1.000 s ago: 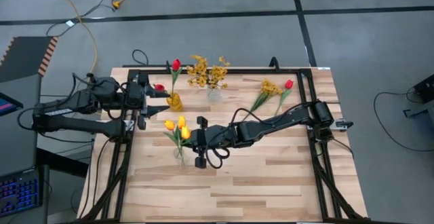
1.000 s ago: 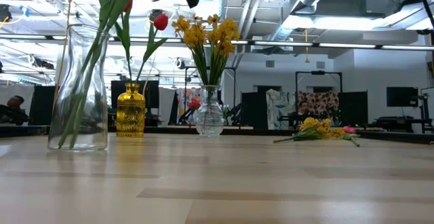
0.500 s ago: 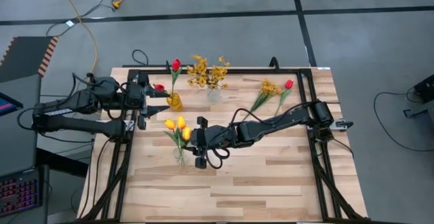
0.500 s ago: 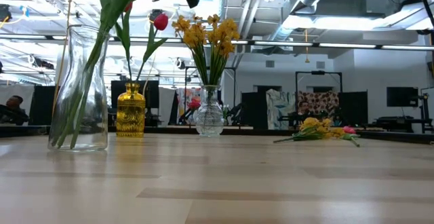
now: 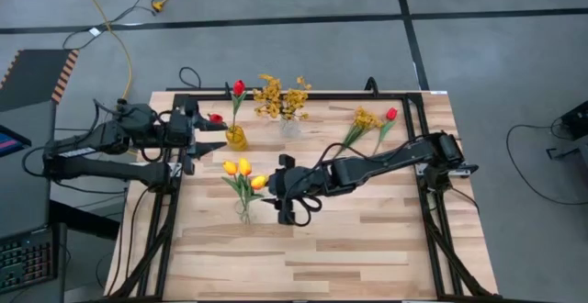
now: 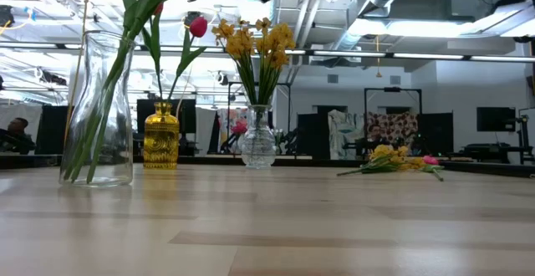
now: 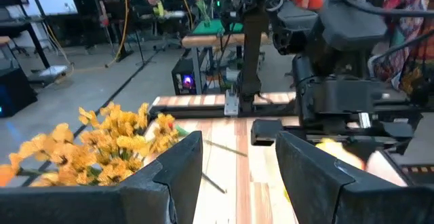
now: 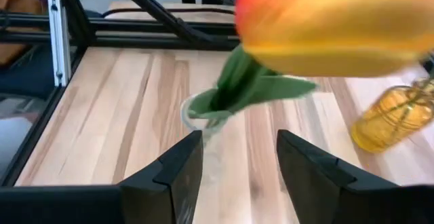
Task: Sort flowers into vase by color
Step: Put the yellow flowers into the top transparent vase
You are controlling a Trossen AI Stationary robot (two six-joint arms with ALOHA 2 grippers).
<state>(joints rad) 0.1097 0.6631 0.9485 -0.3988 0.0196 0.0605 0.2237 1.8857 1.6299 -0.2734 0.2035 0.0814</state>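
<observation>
Nearest the front edge of the light wooden slatted table (image 5: pixel 367 239) stands the tall clear glass vase (image 6: pixel 96 113), holding three yellow-orange tulips with green stems (image 5: pixel 241 170); their blooms lean out over the rim. The right gripper (image 5: pixel 272 189) hovers just beside those blooms, fingers spread with nothing between them — in its wrist view one orange tulip head (image 8: pixel 332 20) fills the space above the open fingers (image 8: pixel 180 173), and the vase mouth (image 8: pixel 203 112) lies beyond.

Farther back, the amber ribbed glass bottle vase (image 5: pixel 236 138) holds two red tulips (image 5: pixel 238 88). Beside it, the small clear round glass vase (image 6: pixel 257 146) carries sprays of mustard-yellow blossoms (image 5: pixel 281 96).

At the far right of the table lie loose flowers — a mustard-yellow spray (image 5: pixel 364 119) and a third red tulip (image 5: pixel 390 114), flat on the wood, touching each other.

The left gripper (image 5: pixel 209 138) waits at the table's left side near the amber vase, fingers (image 7: pixel 169 176) parted, empty.
</observation>
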